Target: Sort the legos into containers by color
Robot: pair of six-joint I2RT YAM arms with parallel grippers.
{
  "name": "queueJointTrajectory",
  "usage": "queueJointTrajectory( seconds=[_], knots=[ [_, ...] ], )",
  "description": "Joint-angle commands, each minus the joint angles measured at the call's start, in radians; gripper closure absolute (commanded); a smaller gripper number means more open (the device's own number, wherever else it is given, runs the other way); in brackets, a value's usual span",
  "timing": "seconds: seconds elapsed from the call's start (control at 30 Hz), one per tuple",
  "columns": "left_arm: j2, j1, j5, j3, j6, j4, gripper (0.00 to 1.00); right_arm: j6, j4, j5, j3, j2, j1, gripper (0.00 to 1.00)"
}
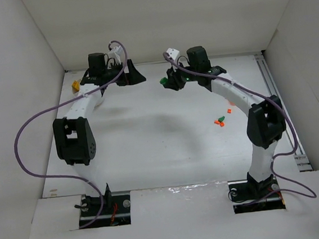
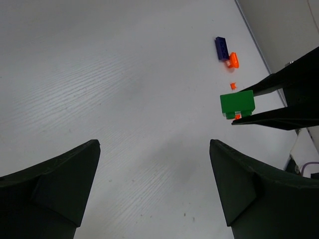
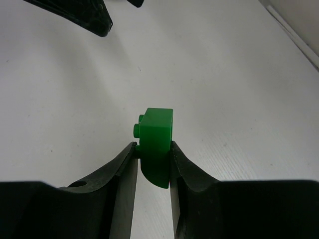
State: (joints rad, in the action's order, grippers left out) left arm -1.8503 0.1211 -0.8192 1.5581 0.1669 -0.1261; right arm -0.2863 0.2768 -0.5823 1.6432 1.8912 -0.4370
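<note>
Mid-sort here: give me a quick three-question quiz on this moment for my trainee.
1. True or false: the right jaws hold a green brick.
2. The left jaws are: A) open and empty; B) shut on a yellow brick; C) shut on a bowl.
3. In the left wrist view, the orange brick lies right beside a brick of which colour?
Key: 1 true; 2 A; 3 the dark blue brick.
</note>
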Motion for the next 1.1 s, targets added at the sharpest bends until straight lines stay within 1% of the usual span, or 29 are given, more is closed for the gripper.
queueJointTrajectory(
  seconds=[0.0,0.03,0.1,0.23,0.3,0.5,0.67,0.8,1.07],
  knots=[
    [-0.003,0.000,-0.069,0.048,0.077,0.089,0.13,0.012,-0.100,0.007,0.037,0.002,-0.031,0.80],
    [-0.003,0.000,-0.105,0.048,0.092,0.101,0.14,0.012,-0.100,0.007,0.037,0.002,-0.031,0.80],
    [-0.003,0.009,-0.136,0.048,0.118,0.126,0.16,0.012,-0.100,0.035,0.037,0.002,-0.057,0.80],
    [-0.012,0.018,-0.156,0.057,0.118,0.137,0.16,0.012,-0.111,0.076,0.037,0.002,-0.077,0.80],
    [-0.023,0.018,-0.187,0.069,0.109,0.126,0.16,0.012,-0.120,0.104,0.047,0.002,-0.095,0.80],
    [-0.067,0.028,-0.245,0.126,0.071,0.056,0.16,0.012,-0.120,0.114,0.081,0.022,-0.105,0.80],
    [-0.087,0.048,-0.255,0.174,0.025,0.003,0.16,0.012,-0.120,0.124,0.099,0.042,-0.114,0.80],
    [-0.107,0.057,-0.288,0.184,0.016,0.003,0.16,0.012,-0.120,0.124,0.119,0.051,-0.114,0.80],
    [-0.127,0.066,-0.298,0.204,0.016,0.003,0.18,0.003,-0.120,0.124,0.141,0.060,-0.114,0.80]
  ],
)
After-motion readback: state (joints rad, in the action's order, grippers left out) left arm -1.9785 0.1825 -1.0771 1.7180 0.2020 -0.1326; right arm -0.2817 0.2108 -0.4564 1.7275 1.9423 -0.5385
